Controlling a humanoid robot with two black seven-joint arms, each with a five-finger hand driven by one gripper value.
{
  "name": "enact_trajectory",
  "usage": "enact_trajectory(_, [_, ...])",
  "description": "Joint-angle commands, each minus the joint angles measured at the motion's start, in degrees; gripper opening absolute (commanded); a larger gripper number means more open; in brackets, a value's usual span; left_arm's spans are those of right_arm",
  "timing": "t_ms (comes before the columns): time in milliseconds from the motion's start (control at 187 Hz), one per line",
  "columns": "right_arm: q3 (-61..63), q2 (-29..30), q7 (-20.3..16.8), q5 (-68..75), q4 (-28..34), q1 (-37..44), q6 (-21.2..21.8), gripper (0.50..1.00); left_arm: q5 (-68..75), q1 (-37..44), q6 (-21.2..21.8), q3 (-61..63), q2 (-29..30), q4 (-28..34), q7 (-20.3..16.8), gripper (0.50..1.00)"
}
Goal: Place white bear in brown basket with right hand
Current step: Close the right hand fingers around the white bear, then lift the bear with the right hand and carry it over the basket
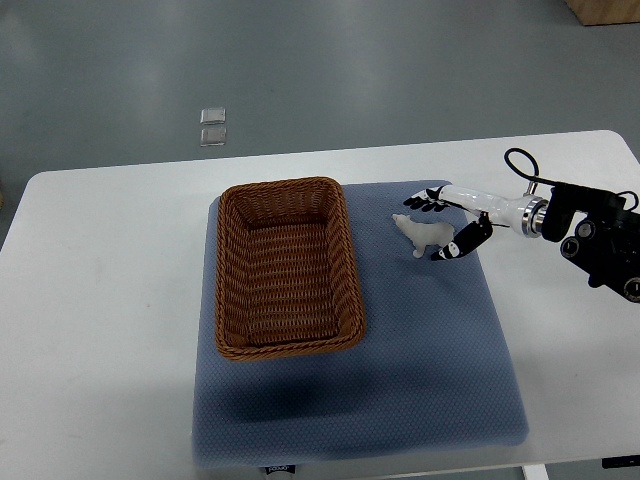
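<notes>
A small white bear stands on the blue mat, just right of the brown wicker basket. The basket holds nothing. My right hand comes in from the right edge and sits right at the bear. Its black-tipped fingers are spread behind the bear and its thumb lies in front, bracketing the bear's rear without closing on it. The left arm does not show.
The mat lies on a white table. Two small clear squares lie on the grey floor beyond the table's far edge. A wooden box corner shows at the top right.
</notes>
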Motion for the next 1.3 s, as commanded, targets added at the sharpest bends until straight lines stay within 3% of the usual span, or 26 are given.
enact_trajectory(0, [-0.1,0.0,0.0,-1.6,0.0,0.0,0.0,0.807,0.0,0.0,0.0,0.1,0.0,0.0,-0.1,1.0])
enact_trajectory(321, [-0.1,0.0,0.0,-2.2,0.0,0.1,-0.1,0.594,0.1,0.0,0.0,0.1,0.0,0.0,0.0,1.0])
enact_trajectory(395, [-0.1,0.0,0.0,-2.2,0.0,0.2,-0.1,0.5,0.0,0.0,0.0,0.0,0.0,0.0,0.0,1.0])
enact_trajectory(684, [-0.1,-1.6,0.7,-2.0,6.2,0.5,-4.2,0.5,0.0,0.0,0.0,0.1,0.0,0.0,0.0,1.0])
enact_trajectory(967, [-0.1,-2.2,2.8,-1.5,14.1,4.9,-4.1,0.5,0.0,0.0,0.0,0.0,0.0,0.0,0.0,1.0])
enact_trajectory(1293, [-0.6,1.0,4.8,-2.2,21.7,6.0,-3.4,0.5,0.0,0.0,0.0,0.0,0.0,0.0,0.0,1.0])
